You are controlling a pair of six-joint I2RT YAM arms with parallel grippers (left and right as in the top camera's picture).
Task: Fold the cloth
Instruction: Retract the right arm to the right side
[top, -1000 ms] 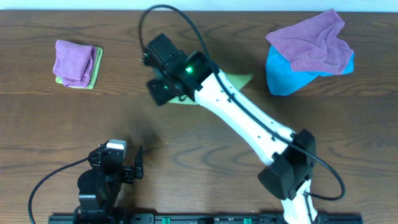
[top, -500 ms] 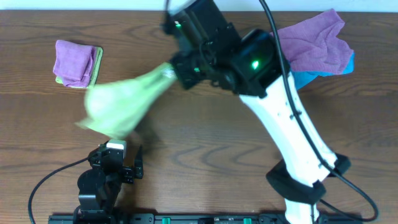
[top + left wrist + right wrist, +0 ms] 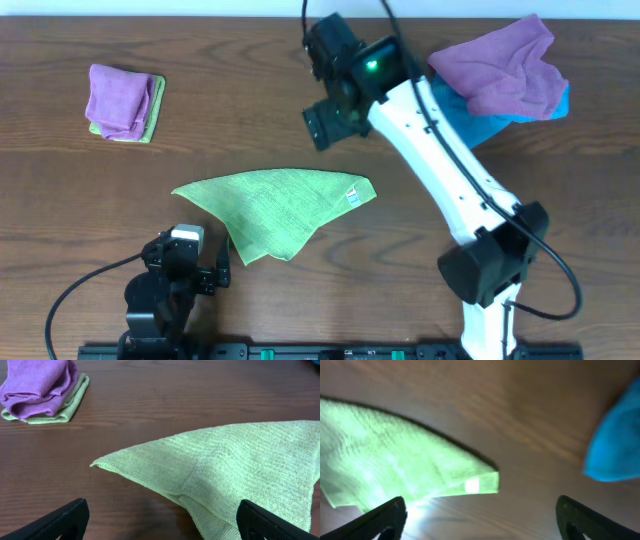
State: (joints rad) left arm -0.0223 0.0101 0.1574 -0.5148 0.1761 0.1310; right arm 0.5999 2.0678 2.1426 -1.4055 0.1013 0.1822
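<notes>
1. Step in hand, as I judge it: the cloth lies loose on the desk, unevenly spread with one part doubled under. No neat fold is made yet.
2. The next move calls for a pinch on a free corner, probably the tagged one, which lies nearest the right jaws.
3. The right arm reaches out, its jaws wide and empty, raised beyond the cloth's far edge.
4. The left jaws rest low, wide and empty, with the cloth just ahead of them.

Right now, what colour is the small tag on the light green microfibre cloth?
White tag, clearest overhead.
</notes>
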